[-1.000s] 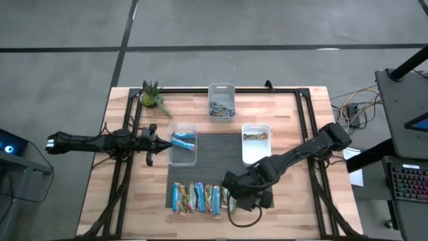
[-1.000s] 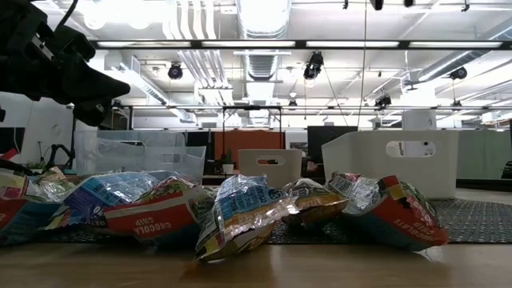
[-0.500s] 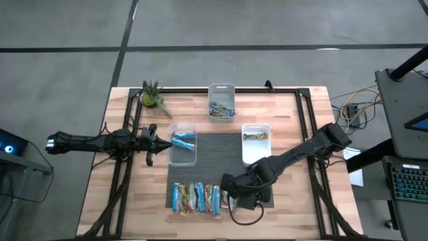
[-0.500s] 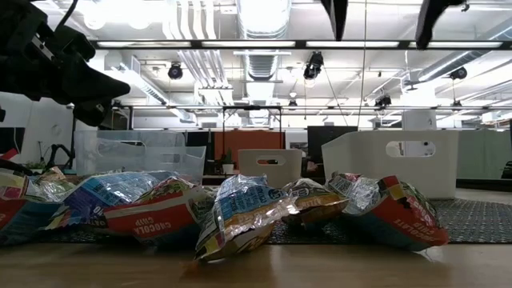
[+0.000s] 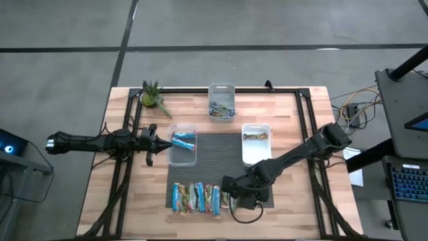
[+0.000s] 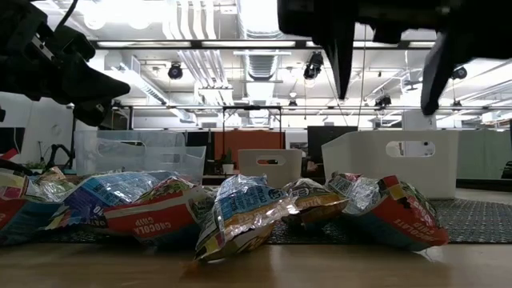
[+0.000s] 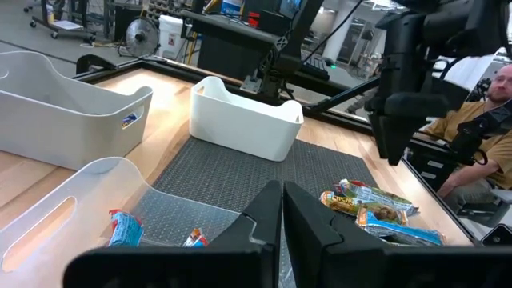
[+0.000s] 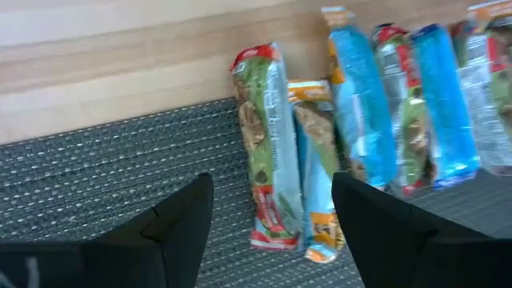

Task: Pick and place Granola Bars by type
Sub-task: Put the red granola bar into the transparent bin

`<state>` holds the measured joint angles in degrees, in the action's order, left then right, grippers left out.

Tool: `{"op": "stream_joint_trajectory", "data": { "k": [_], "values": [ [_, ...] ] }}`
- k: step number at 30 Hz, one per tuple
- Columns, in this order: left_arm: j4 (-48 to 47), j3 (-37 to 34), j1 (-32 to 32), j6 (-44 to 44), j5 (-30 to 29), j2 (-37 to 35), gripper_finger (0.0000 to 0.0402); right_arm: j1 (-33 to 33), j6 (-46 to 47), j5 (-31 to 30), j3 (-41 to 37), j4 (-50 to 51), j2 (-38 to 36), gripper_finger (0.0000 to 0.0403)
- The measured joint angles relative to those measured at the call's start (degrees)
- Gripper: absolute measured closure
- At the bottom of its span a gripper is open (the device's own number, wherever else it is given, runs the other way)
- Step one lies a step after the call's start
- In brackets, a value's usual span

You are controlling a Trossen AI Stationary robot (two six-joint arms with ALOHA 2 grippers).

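The Granola Bars (image 5: 196, 198) lie side by side in a row at the near edge of the table, partly on the dark mat (image 5: 217, 152) and partly on bare wood. From above, the wrappers blur together and an exact count cannot be made. In the low view the row (image 6: 240, 210) fills the foreground, crumpled wrappers overlapping, and the leftmost bar is cut off by the frame edge.

The right gripper (image 5: 235, 195) hangs over the right end of the row, its body covering the last bars from above. Its two dark fingers (image 8: 184, 214) are spread apart with nothing between them; the green-and-red bar (image 8: 266, 148) lies between them on the mat, with an orange-ended bar touching its side. In the low view this gripper (image 6: 386, 58) shows only as two dark prongs coming down from the top edge, clear of the bars.

The left gripper (image 5: 156, 140) waits beside the clear bin (image 5: 182, 148), which holds two blue bars (image 5: 184, 140). Its fingers (image 7: 256, 220) are pressed together and empty.

The white bin (image 5: 255, 143) holds one brownish bar at its far end; the far bin (image 5: 221, 102) holds bars too small to tell apart. A small plant (image 5: 152, 96) stands at the far left corner. A person (image 7: 486, 108) is partly visible beyond the table, cut off by the frame.
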<state>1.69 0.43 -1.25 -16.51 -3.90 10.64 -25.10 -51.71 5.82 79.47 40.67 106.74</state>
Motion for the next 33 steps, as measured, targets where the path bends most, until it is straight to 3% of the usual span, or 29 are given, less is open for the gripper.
{"op": "stream_joint_trajectory", "data": {
  "k": [14, 27, 33],
  "values": [
    [0.0, 0.0, 0.0, 0.0, 0.0, 0.0, 0.0402, 1.0, -1.4, -3.3, -4.8, -6.5, 0.7, 0.0160],
    [0.0, 0.0, 0.0, 0.0, 0.0, 0.0, 0.0402, 1.2, 0.7, -2.8, 3.5, 1.2, 7.6, 0.0179],
    [0.0, 0.0, 0.0, 0.0, 0.0, 0.0, 0.0402, 1.1, 0.3, -2.5, 3.8, 1.9, 8.5, 0.0179]
  ]
}}
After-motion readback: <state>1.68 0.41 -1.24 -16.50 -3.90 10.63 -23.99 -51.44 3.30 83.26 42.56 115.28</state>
